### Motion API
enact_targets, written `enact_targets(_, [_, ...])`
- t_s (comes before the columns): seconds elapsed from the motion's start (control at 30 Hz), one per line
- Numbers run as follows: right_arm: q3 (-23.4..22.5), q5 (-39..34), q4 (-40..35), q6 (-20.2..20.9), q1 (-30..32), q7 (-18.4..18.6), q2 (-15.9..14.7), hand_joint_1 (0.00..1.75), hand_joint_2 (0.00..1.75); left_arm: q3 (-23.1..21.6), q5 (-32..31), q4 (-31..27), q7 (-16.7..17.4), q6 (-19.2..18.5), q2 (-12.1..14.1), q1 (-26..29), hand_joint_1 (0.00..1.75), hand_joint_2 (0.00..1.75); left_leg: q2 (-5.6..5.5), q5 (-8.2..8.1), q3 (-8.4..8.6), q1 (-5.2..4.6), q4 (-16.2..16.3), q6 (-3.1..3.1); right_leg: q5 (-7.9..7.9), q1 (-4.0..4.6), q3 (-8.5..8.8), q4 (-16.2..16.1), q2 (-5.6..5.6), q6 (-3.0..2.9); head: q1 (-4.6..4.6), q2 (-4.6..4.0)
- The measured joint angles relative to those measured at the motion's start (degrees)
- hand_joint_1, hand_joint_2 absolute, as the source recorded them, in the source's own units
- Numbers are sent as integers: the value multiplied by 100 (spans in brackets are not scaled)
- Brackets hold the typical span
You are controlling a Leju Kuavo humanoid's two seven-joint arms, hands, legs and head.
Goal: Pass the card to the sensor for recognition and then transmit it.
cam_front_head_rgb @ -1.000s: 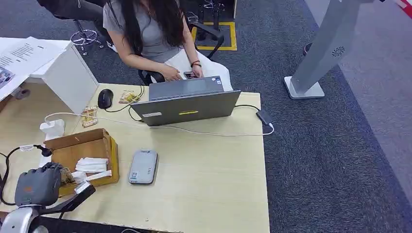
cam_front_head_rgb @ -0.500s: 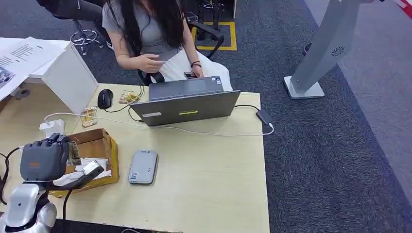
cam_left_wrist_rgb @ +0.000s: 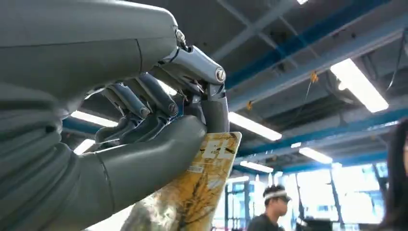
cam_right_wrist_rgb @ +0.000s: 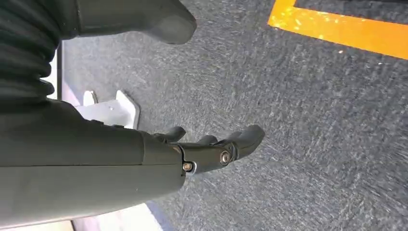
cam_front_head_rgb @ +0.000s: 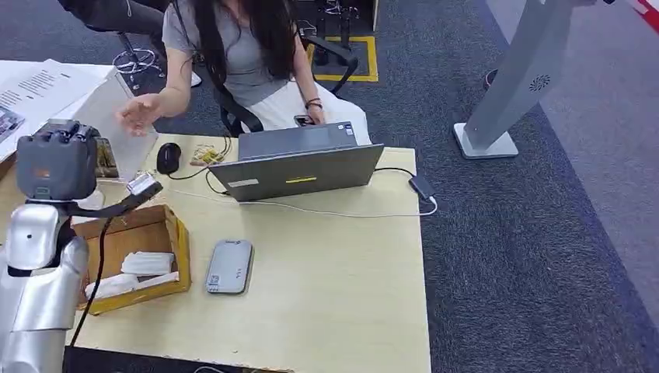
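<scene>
My left hand [cam_front_head_rgb: 58,163] is raised above the table's left side and holds a yellowish patterned card [cam_front_head_rgb: 105,159]. In the left wrist view the card [cam_left_wrist_rgb: 202,178] is pinched between the thumb and the fingers [cam_left_wrist_rgb: 144,103] of that hand. A person's open hand [cam_front_head_rgb: 140,115] reaches toward the card from behind the table, a short way from it. The grey card sensor [cam_front_head_rgb: 230,266] lies flat on the table, to the right of the box and well below my hand. My right hand [cam_right_wrist_rgb: 211,149] hangs over the carpet with its fingers apart and nothing in them.
An open cardboard box [cam_front_head_rgb: 177,233] with white items in it sits under my left arm. A grey laptop [cam_front_head_rgb: 299,167], a black mouse [cam_front_head_rgb: 168,157] and a white cable [cam_front_head_rgb: 311,210] lie further back. A white box [cam_front_head_rgb: 116,116] stands at the far left.
My left hand has lifted the card out of the cardboard box and risen toward the far left. The person's hand has left their lap and stretched out toward the card.
</scene>
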Motion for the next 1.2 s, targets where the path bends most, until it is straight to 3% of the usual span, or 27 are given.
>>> enact_targets(0.33, [0,85,0,83,-43,-24,-7,0,175,-424,-374,1876,265,-289,295,-1880,175,175,3,2,-7,-2,2,2,2,0,-3,2,6,1,-4,0])
enact_targets(0.5, [0,85,2,83,-49,-17,-7,0,175,-535,-374,2325,289,-258,299,-2198,175,175,4,1,-10,-2,2,2,2,0,-4,1,5,1,0,0])
enact_targets(0.77, [0,98,2,81,-52,13,-7,0,175,-542,-367,2736,341,-98,435,-2231,175,175,9,2,-10,0,2,2,1,0,-7,1,8,1,-4,0])
enact_targets(0.8, [0,101,2,81,-52,13,-7,0,175,-542,-365,2771,341,-90,446,-2230,3,175,8,2,-10,0,2,2,1,0,-7,1,6,1,2,0])
enact_targets(1.03, [0,120,2,81,-51,18,-7,0,175,-542,-319,2861,273,221,572,-2053,0,175,9,2,-11,-1,1,2,2,-1,-6,2,7,1,-2,0])
enact_targets(1.13, [-4,83,2,68,-50,20,-7,0,175,-531,-58,2681,2,387,581,-1702,0,175,9,1,-12,-2,0,2,1,-1,-4,2,8,1,0,0])
enact_targets(1.2, [-33,46,2,55,-46,22,-7,0,175,-466,361,2155,-279,574,590,-1153,0,175,28,-3,-9,-4,-2,3,1,-4,-6,1,30,1,0,0])
